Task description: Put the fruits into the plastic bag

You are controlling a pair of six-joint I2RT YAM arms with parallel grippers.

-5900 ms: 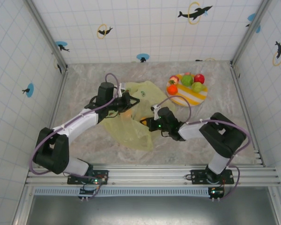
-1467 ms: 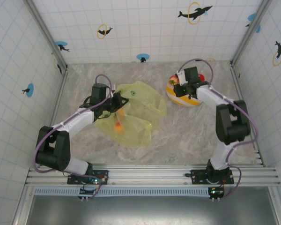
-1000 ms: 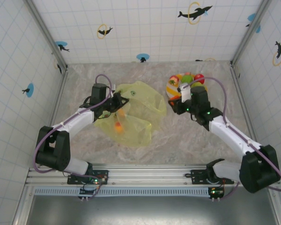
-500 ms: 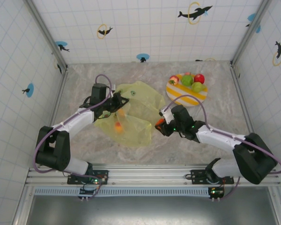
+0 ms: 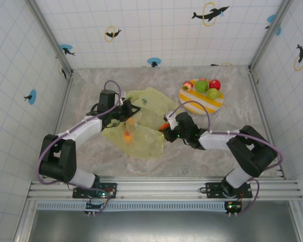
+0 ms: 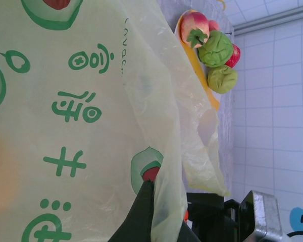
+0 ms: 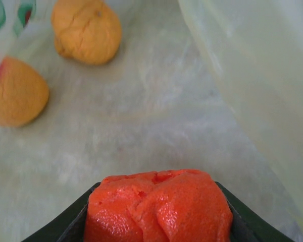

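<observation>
Nearest: 1 plastic bag (image 5: 141, 143) on the marbled grey table (image 5: 192, 161). Thin translucent yellow-green film, crinkled, printed with dark green marks and avocado shapes.
Inside it: 2 orange fruits (image 7: 86, 30) (image 7: 15, 98), roundish and dimpled, matte. From the top view they show through the film (image 5: 127, 136) (image 5: 132, 121).
Right gripper (image 5: 166, 127) sits at the bag's right-hand opening, jaws roughly half spread and clamped on 1 red-orange fruit (image 7: 156, 201). It is lumpy, with a creased top and a slight sheen. Bag film hangs just to its right in the wrist view.
Left gripper (image 5: 130, 109) is over the bag's middle, jaws fully closed, pinching a fold of film. The dark finger (image 6: 141, 212) shows under the plastic.
Farthest: 1 round plate (image 5: 204, 107), yellow-and-white stripes, close to the bag. I count 5 fruits on it: 1 peach-pink fruit (image 6: 194, 22) with a green leaf, 1 more pinkish fruit, 2 wrinkled green fruits (image 6: 215, 48) (image 6: 222, 79), and 1 red fruit (image 5: 215, 83), all bunched and touching.
</observation>
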